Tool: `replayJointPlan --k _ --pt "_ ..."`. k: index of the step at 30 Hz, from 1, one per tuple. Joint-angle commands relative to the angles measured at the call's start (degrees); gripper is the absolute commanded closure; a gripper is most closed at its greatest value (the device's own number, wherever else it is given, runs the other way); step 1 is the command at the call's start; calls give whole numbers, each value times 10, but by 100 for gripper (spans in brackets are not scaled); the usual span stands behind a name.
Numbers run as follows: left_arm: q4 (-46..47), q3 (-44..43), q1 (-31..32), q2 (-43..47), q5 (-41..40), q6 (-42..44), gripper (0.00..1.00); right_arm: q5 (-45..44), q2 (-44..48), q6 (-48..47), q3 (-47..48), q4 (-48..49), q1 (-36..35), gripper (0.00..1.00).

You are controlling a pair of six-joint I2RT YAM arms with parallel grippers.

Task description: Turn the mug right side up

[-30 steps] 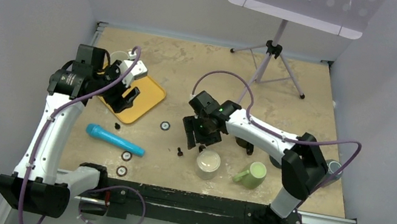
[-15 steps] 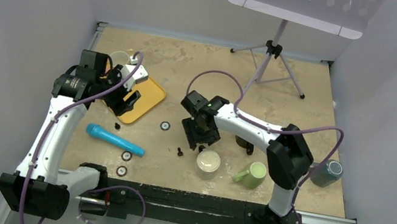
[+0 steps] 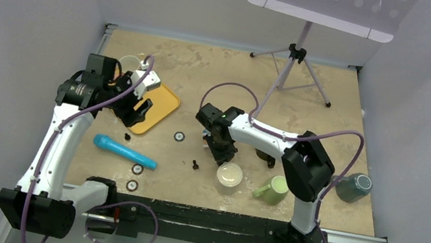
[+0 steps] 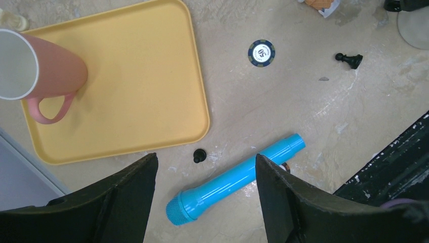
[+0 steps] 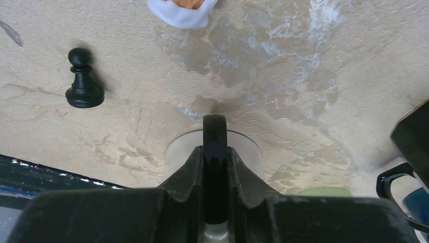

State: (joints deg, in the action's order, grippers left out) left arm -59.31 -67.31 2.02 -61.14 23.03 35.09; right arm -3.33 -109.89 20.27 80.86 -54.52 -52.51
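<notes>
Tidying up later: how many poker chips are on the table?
3. One chip right of the yellow tray; a second and third by the blue microphone. Arms may hide more.

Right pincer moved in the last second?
Yes. The right pincer moved nearward, from level with the poker chip to the mug, and grips its handle.

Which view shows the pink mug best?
Left wrist: the pink mug sits on the yellow tray, body and handle clear. Top external shows only its small rim, partly hidden; right wrist misses it.
</notes>
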Motion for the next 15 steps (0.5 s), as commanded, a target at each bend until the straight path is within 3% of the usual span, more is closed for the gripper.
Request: replayJointPlan --k 1,6,11,15 --pt "-46 -54 2 11 71 -11 26 -42 98 -17 5 12 0 100" --pt "-147 -141 2 16 220 0 25 -36 280 -19 3 113 0 100" --pt "-137 -208 2 26 348 -55 18 -4 468 -13 -126 452 0 100" --pt "-64 -254 5 17 476 -176 9 14 525 -23 -185 655 0 100"
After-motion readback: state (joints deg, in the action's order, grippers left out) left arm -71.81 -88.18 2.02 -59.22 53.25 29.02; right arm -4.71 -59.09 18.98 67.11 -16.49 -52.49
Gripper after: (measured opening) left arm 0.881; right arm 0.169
